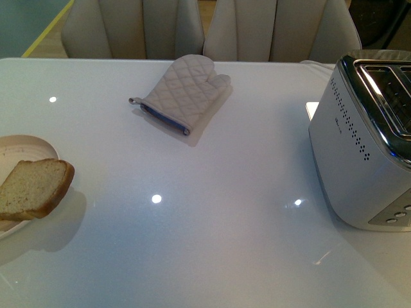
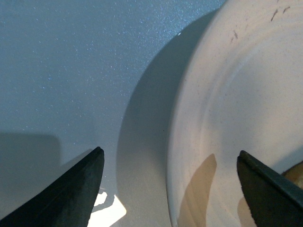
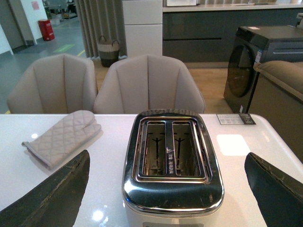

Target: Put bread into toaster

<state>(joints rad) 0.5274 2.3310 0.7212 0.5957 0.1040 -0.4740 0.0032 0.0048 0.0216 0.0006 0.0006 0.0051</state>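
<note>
My left pincer (image 2: 169, 151) is spread wide. Its two dark fingers (image 2: 71, 194) taper to blunt tips that stand far apart, and I grip nothing between them. It points steeply downward. My right pincer (image 3: 166, 153) is spread just as wide, its dark fingers (image 3: 54, 198) showing only at the lower corners of that wrist's view, and it too grips nothing. I hold it closer to level, tilted a little downward. In the front view neither of my arms shows, so I cannot tell how my elbows or wrists are bent.
</note>
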